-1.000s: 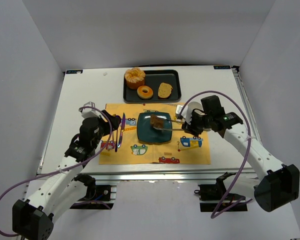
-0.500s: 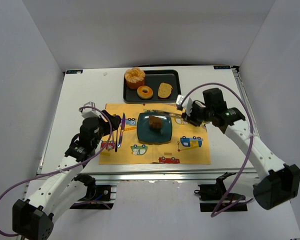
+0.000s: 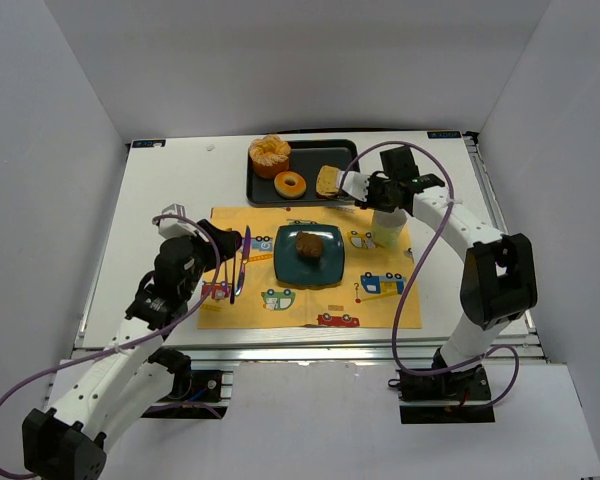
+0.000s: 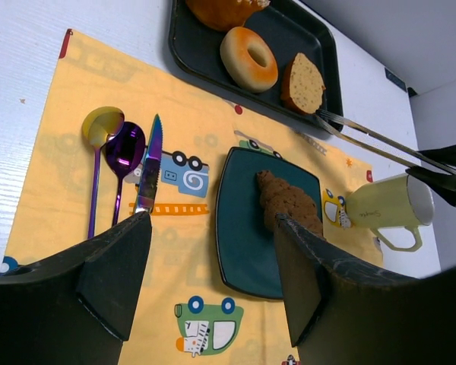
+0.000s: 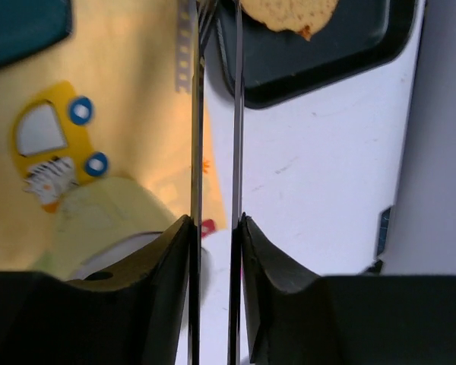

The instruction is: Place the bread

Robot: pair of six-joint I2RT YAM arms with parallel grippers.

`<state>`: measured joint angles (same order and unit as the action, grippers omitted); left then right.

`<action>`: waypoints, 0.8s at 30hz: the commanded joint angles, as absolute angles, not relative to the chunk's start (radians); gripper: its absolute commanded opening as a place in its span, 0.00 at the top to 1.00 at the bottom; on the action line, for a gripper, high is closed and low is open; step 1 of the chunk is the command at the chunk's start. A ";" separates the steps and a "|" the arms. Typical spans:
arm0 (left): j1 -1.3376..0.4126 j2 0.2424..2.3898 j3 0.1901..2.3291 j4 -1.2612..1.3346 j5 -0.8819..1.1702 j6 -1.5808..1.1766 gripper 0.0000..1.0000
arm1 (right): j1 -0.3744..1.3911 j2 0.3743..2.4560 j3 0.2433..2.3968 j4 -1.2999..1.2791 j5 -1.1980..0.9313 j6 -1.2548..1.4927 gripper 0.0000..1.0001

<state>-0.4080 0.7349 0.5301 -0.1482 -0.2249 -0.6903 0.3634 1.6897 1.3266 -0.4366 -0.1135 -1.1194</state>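
I see the bread (image 3: 329, 180) in the black tray (image 3: 310, 157), upper centre, beside a doughnut (image 3: 290, 184); my right gripper (image 5: 215, 228) clamps tongs (image 4: 372, 141) at its edge, mug (image 3: 387, 228) below.

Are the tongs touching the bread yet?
Cannot tell. In the left wrist view the tongs end right at the edge of the bread, with no clear gap or contact. The right wrist view cuts off their tips.
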 commanded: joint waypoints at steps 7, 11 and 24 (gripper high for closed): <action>-0.407 0.733 0.512 -0.110 -0.224 -0.706 0.25 | 0.324 1.718 1.411 -0.364 -0.052 -1.390 0.60; -0.407 0.753 0.522 -0.101 -0.216 -0.698 0.25 | 0.324 1.729 1.402 -0.367 -0.063 -1.445 0.59; -0.407 0.775 0.523 -0.087 -0.212 -0.696 0.25 | 0.325 1.769 1.408 -0.362 -0.061 -1.534 0.54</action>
<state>-0.4080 0.7712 0.5167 -0.1070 -0.2237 -0.7033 0.3237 1.7596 1.3678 -0.3862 -0.0620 -1.4330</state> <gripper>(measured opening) 0.750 0.453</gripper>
